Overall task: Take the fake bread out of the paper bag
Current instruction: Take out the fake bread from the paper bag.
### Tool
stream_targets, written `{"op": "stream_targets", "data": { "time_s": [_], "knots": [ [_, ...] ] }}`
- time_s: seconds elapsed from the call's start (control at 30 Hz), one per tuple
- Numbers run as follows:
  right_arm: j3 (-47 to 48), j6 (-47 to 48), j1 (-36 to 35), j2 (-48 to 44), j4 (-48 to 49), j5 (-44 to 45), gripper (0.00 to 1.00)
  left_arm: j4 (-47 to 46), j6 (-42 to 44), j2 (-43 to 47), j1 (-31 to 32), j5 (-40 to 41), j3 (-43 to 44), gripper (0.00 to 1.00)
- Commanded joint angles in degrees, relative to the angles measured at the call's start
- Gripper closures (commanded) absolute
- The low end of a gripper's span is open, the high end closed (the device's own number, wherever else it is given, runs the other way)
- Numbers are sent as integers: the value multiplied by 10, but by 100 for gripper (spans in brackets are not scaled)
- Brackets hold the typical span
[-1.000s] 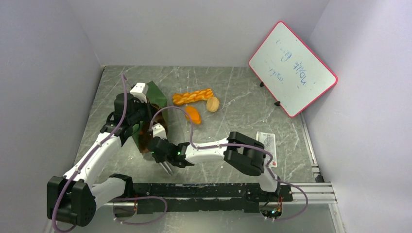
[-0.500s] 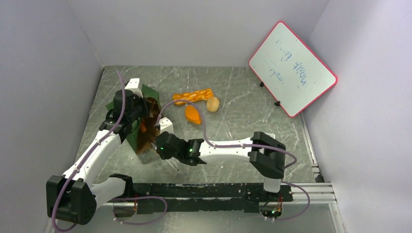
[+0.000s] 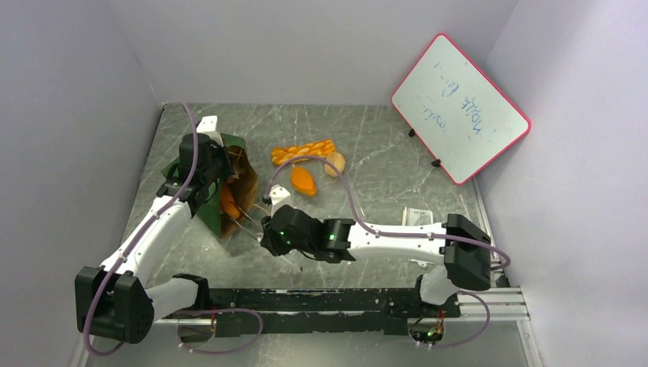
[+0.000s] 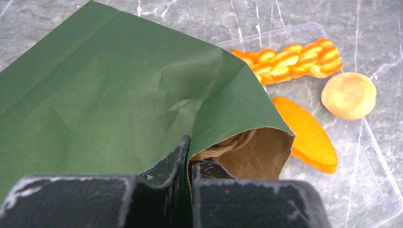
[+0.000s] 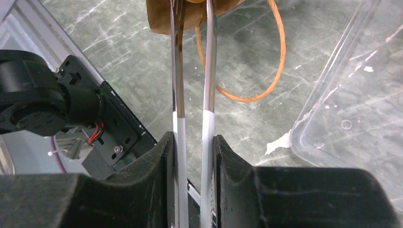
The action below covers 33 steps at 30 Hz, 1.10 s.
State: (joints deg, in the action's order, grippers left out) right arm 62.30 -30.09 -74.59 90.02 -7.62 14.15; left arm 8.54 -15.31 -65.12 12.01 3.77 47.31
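Extraction step: near the table's [image 3: 382,191] left edge, the left gripper [image 4: 189,154] pinches the paper bag's [image 4: 109,95] rim. The right gripper [image 5: 192,142] squeezes metal tongs [image 5: 177,71], narrowly parted, tips hidden inside by an orange roll [image 3: 228,202]; I cannot tell whether they grip it. Next: clamp it, withdraw toward the clear tray [image 4: 375,190].

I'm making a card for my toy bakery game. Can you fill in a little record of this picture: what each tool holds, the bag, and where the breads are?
Left tool: shut, pinching the rim of the paper bag
Right tool: shut on the metal tongs, tips at the bag's mouth
Bag: dark green outside, brown inside, mouth held open
Out of bag: braided loaf and oval roll on the clear tray; round bun at its edge
Inside bag: one orange bread shows in the mouth
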Motion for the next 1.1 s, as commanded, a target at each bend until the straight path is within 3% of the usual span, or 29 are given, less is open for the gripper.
{"op": "stream_targets", "data": {
  "time_s": [0.0,0.33,0.83,1.07],
  "knots": [
    [-10,10,3,-53,0,-10,100,13,2,-1,-14,16,37,93],
    [-44,-8,4,-157,-15,-20,100,25,6,15,-61,-8,37,93],
    [-27,-18,4,-215,-41,-21,100,17,-3,1,-99,-21,35,93],
    [-23,-20,4,-263,-80,33,100,17,-11,-14,-116,-27,40,93]
  ]
}}
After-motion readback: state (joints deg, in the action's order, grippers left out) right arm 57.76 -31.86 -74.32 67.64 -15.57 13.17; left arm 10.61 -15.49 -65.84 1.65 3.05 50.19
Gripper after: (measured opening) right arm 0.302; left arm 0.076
